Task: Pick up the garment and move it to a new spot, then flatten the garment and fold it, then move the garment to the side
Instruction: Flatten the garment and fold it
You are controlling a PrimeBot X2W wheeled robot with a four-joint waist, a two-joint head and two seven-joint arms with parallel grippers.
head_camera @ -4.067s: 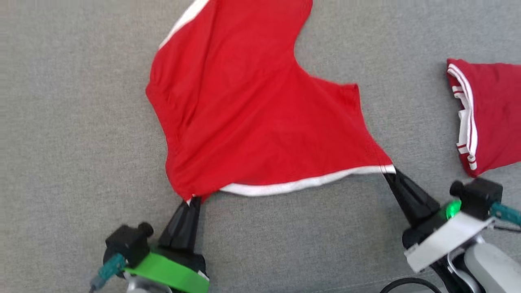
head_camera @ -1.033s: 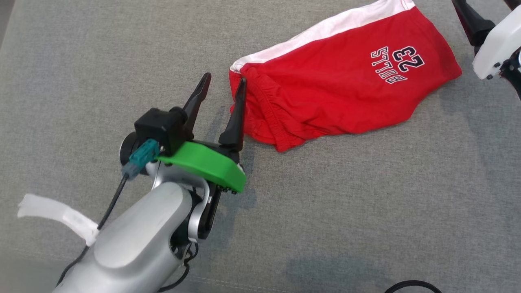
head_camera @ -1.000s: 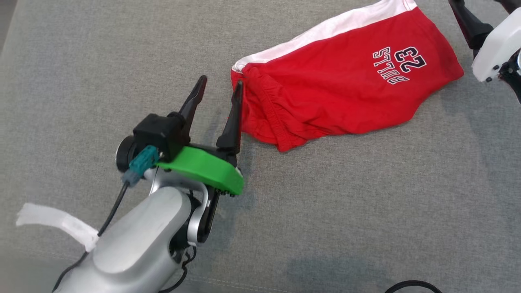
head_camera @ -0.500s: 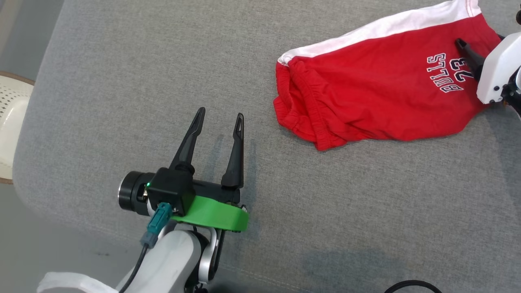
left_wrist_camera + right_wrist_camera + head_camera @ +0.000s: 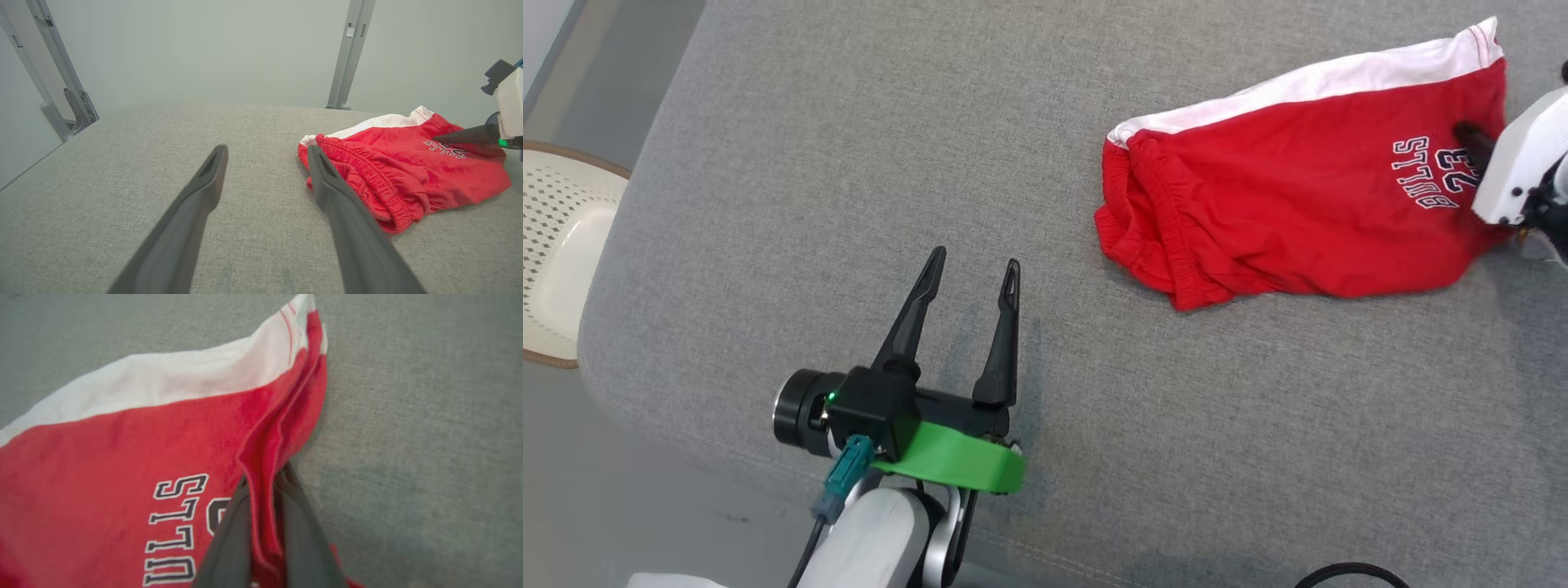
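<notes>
Grey woven surface (image 5: 849, 163) bears red garment (image 5: 1298, 220); pale wall (image 5: 204, 49), metal posts (image 5: 351, 53) behind.

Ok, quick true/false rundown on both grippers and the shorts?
1. The left gripper is open, with nothing between its fingers. True.
2. The left gripper touches the shorts. False: it sits apart from them, over bare cushion.
3. The right gripper pinches a fold of the shorts. True.
4. The shorts lie spread flat with both legs apart. False: they lie folded over, with the waistband bunched at the end nearer the left gripper.
5. The lettering faces down. False: it faces up, next to the right gripper.
</notes>
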